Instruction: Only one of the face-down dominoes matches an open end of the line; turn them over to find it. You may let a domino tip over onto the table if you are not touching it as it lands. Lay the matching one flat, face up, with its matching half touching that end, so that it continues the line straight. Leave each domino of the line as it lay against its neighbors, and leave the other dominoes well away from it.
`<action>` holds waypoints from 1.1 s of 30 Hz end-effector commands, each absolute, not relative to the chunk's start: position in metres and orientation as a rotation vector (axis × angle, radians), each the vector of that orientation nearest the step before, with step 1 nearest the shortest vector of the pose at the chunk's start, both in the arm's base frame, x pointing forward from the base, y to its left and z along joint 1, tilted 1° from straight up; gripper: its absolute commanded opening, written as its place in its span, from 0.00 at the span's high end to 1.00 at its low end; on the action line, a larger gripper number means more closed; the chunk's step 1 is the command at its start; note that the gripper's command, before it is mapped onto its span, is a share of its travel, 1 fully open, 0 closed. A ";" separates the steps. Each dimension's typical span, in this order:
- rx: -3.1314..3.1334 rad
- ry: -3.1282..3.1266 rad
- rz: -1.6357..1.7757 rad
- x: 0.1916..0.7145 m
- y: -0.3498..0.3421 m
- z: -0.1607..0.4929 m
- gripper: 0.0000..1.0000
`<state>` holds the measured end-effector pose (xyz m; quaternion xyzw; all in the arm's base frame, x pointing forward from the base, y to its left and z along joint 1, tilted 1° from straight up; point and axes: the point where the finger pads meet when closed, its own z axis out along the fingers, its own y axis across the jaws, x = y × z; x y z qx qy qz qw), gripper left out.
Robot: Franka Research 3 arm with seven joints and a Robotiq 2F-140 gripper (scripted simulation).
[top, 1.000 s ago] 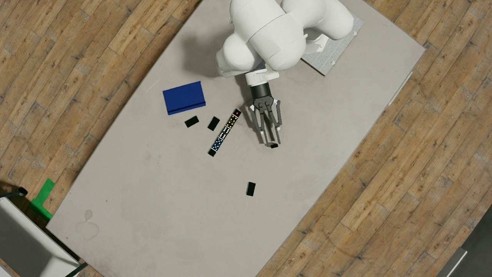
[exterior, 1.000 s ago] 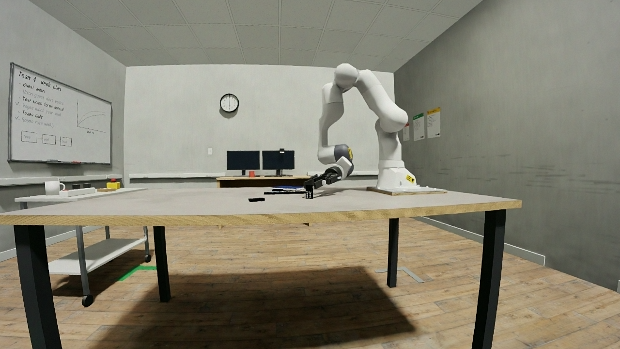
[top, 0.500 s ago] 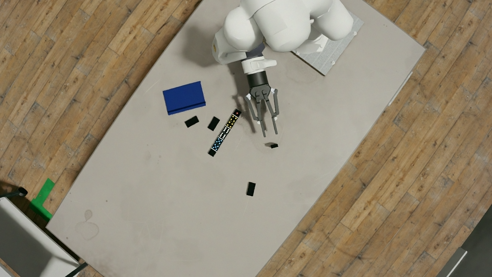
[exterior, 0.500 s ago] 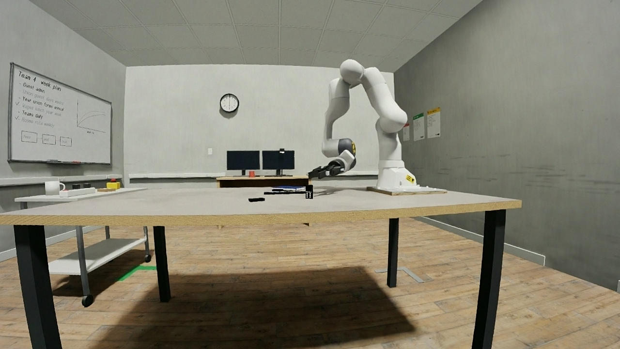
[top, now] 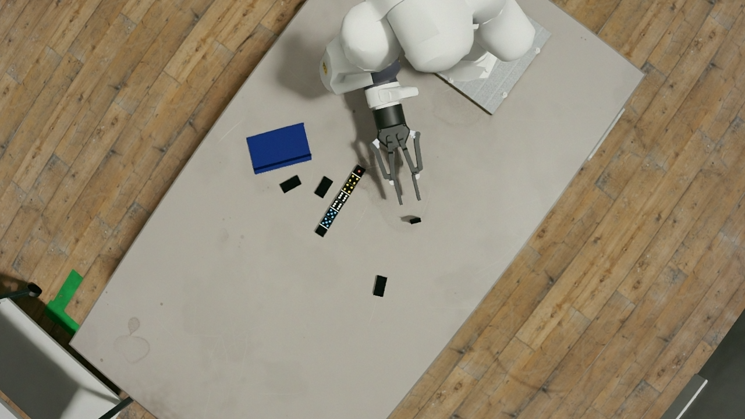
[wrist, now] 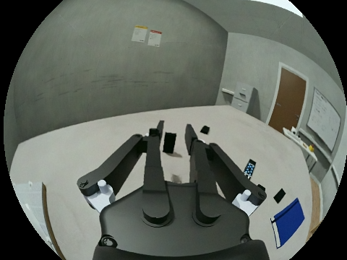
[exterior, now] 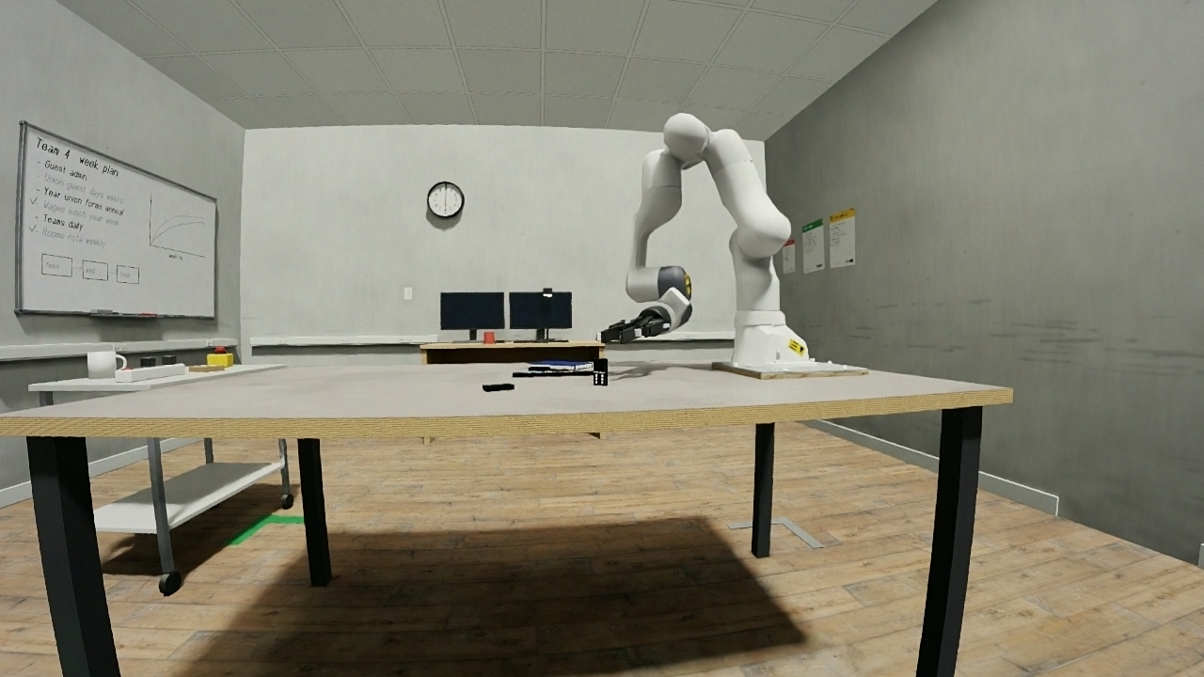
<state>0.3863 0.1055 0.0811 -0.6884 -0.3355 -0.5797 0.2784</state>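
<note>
Claw (top: 410, 201) (exterior: 604, 337) (wrist: 174, 126) partly open, nothing held | domino (top: 415, 220) (exterior: 600, 371) (wrist: 169, 142) upright, just beyond the fingertips | looks light, rigid, probably tippy; grip across its long side edges, or nudge high and let it drop!

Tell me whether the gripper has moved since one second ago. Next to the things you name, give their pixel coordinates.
Yes: the gripper (top: 410, 201) (exterior: 604, 335) (wrist: 174, 126) has drawn back from the upright domino (top: 415, 220) (exterior: 600, 371) (wrist: 169, 143), toward the arm's base (top: 491, 110) (exterior: 854, 370).
</note>
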 end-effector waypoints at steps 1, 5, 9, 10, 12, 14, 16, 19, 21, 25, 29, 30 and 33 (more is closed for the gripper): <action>-1.852 -0.892 -1.541 0.387 0.109 0.082 0.66; -1.853 -0.894 -1.542 0.395 0.116 0.090 0.66; -1.853 -0.896 -1.542 0.407 0.129 0.103 0.66; -1.853 -0.896 -1.542 0.410 0.133 0.108 0.66; -1.854 -0.894 -1.542 0.416 0.143 0.118 0.66; -1.831 -0.966 -1.537 0.420 0.150 0.125 0.66; -1.831 -0.966 -1.537 0.420 0.150 0.125 0.66; -1.715 -1.290 -1.500 0.421 0.152 0.126 0.66; -1.615 -1.505 -1.465 0.421 0.154 0.127 0.66; -1.459 -1.771 -1.416 0.421 0.157 0.129 0.66; -1.290 -2.017 -1.336 0.421 0.160 0.131 0.66; -1.244 -2.077 -1.312 0.420 0.161 0.131 0.66; -1.197 -2.135 -1.286 0.420 0.161 0.131 0.66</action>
